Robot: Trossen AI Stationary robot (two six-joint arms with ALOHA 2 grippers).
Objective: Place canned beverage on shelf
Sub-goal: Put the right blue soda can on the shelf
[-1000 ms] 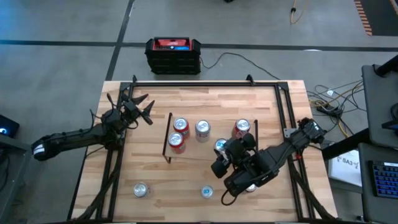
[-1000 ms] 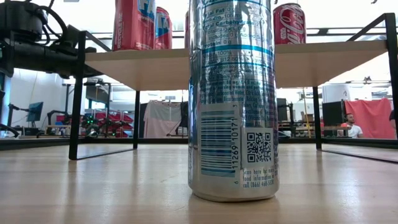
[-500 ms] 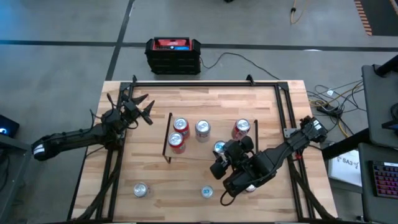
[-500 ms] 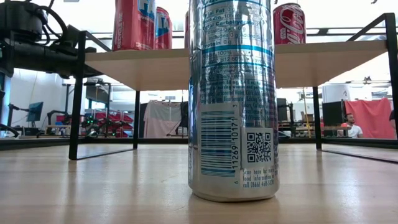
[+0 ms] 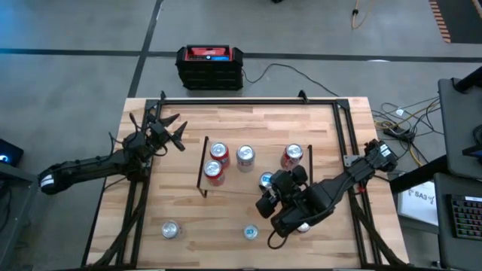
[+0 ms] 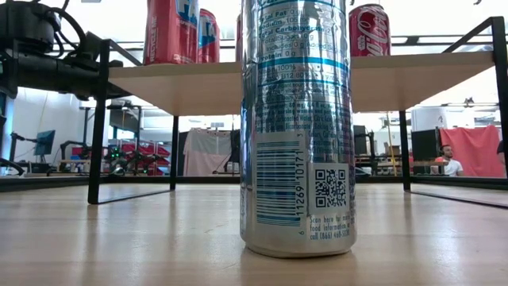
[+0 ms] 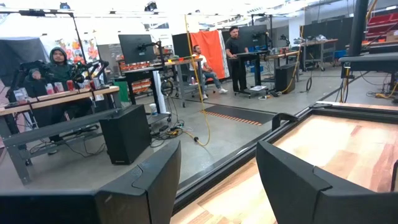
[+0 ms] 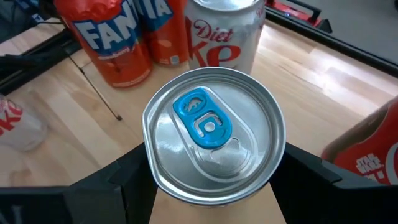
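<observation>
Looks like the placing step: over the shelf [image 5: 252, 172] near its front right corner, the right gripper [image 8: 211, 186] is clamped round the silver can [image 8: 213, 134], which sits between its fingers, so next it needs lowering into the gap beside the others and letting go.

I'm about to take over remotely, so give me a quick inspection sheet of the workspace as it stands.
Surface: wooden table, mostly bare.
Job's things: shelf carries four cans; right gripper grips a blue-tab can from both sides at the shelf.
Clutter: three loose cans stand at the table's front.
Grippers: left gripper open, empty, at the table's left edge.
Cables: bundle on the floor, right.
Surroundings: red-topped box behind the table; people at desks.
</observation>
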